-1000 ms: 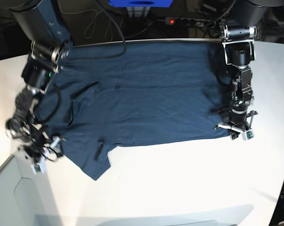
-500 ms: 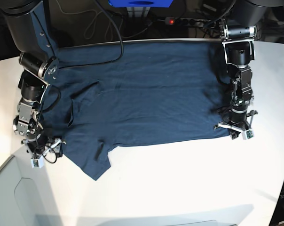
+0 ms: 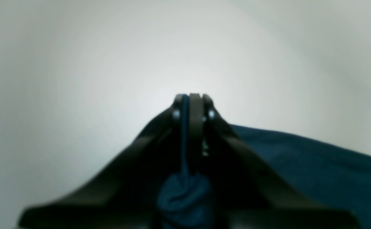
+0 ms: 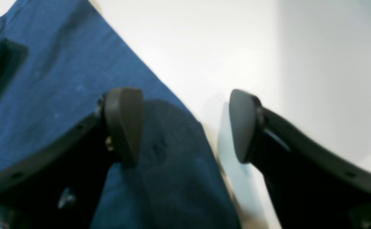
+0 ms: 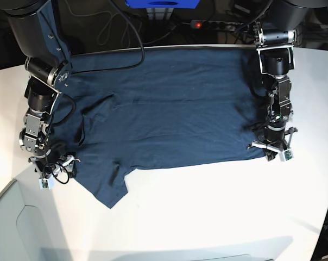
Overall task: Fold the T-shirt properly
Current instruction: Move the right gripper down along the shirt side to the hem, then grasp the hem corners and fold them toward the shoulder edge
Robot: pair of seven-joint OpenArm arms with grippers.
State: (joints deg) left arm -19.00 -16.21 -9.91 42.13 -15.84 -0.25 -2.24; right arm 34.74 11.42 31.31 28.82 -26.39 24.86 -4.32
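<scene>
The dark navy T-shirt [image 5: 164, 109] lies spread flat on the white table, neck end to the left, a sleeve pointing down at the front left. My left gripper [image 5: 268, 153] is at the shirt's front right hem corner; in the left wrist view it [image 3: 190, 97] is shut on a fold of the cloth [image 3: 315, 159]. My right gripper [image 5: 56, 169] is at the shirt's left edge; in the right wrist view it [image 4: 182, 124] is open, one finger [image 4: 123, 121] over the shirt [image 4: 55, 86], the other over bare table.
The white table [image 5: 218, 217] runs to a front left corner near a grey surface [image 5: 23, 234]. Cables and a power strip [image 5: 213, 24] lie behind the table's far edge.
The right arm has drawn in toward the shirt's left edge, its gripper moving down. The left arm and the shirt have not moved.
</scene>
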